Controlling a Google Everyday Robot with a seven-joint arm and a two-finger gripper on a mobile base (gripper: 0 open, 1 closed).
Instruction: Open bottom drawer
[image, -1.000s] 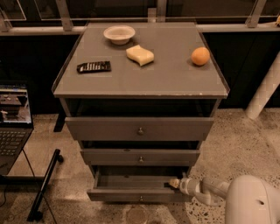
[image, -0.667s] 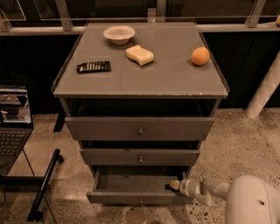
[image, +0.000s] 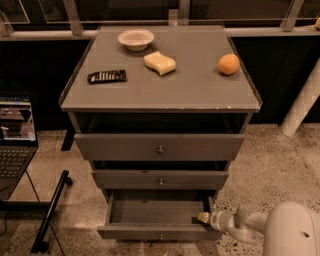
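A: Log it left to right. Floor first.
B: Laptop (image: 15, 135) at far left, lid up, screen lit. A black bar (image: 50, 210) lies on the floor between it and the cabinet (image: 190, 92).
A: Cabinet top?
B: Black remote (image: 106, 76) near the left edge. Bowl (image: 136, 38) at the back. Yellow sponge (image: 160, 63) just right of the bowl and nearer the front. Orange (image: 229, 64) near the right edge. None of them touch.
A: Drawers?
B: Three, grey, one small knob each. Top drawer (image: 120, 147) and middle drawer (image: 125, 179) appear a little forward of the frame. Bottom drawer (image: 145, 233) sits lowest, near the floor, and stands out furthest, so its inside shows from above.
A: Gripper?
B: Gripper (image: 203, 218) is low, at the bottom drawer's right front corner, with its tip just behind the front panel. The white arm (image: 287, 232) comes in from the lower right. Wide, narrow or holding: cannot tell.
A: Further right?
B: A white pillar (image: 305, 100), slanted.
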